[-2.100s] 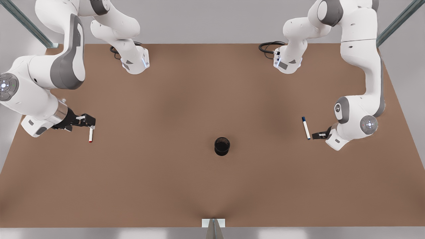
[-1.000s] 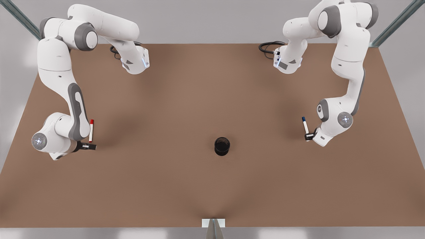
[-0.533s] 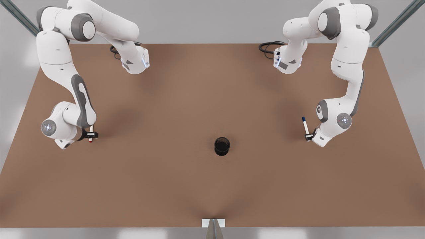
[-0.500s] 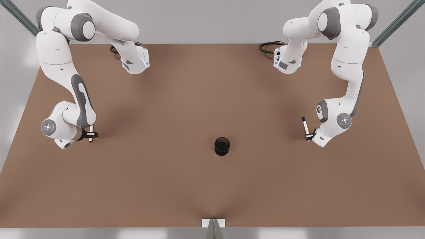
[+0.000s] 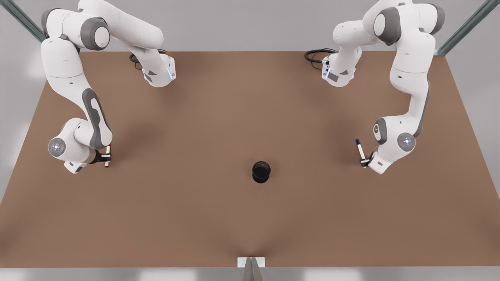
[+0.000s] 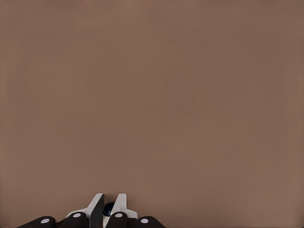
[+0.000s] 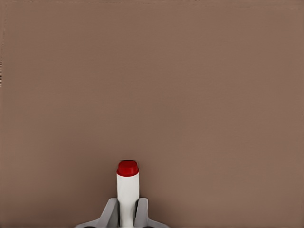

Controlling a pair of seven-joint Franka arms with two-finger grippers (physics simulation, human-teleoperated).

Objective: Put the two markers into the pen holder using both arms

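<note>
No text, label, brand, number or sign could be read anywhere in these views.

My right gripper clamps the red marker; my left gripper clamps the blue marker, pen holder between.
</note>
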